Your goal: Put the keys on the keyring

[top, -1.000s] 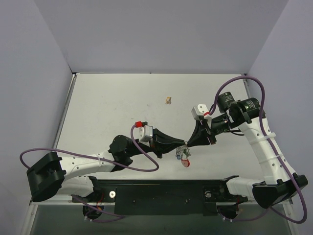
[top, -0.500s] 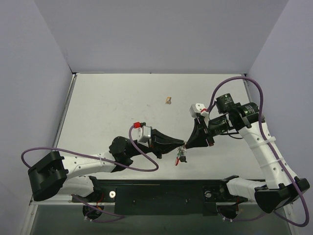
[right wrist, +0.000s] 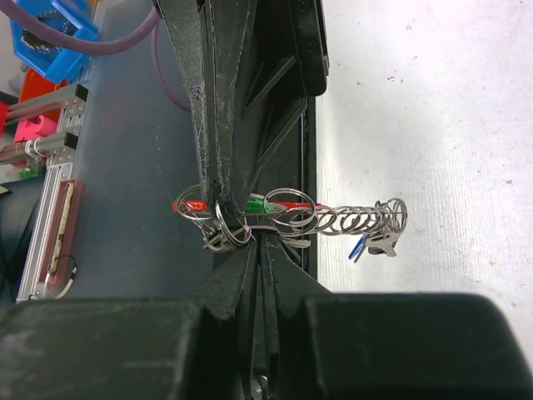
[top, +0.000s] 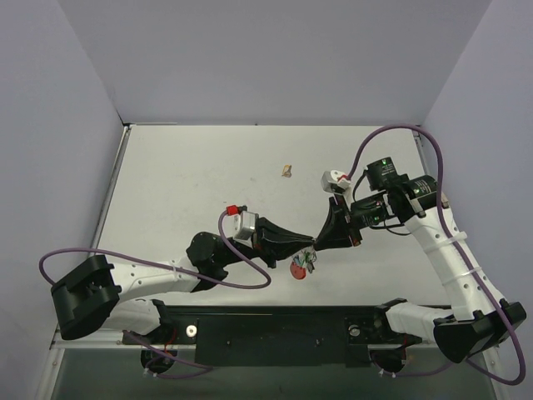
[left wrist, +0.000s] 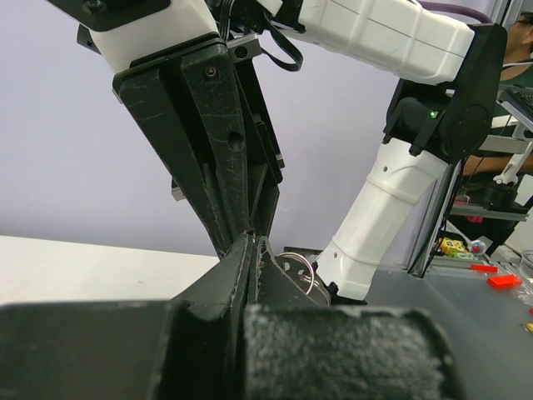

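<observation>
The keys dangle just below centre of the top view, from the keyring. The left gripper and right gripper meet tip to tip, both clenched on that ring, over the table.

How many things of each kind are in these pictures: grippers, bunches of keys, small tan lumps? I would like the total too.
Grippers: 2 (left gripper, right gripper, both shut on the bunch)
Bunch of keys: 1
Small tan lump: 1
Total: 4
</observation>
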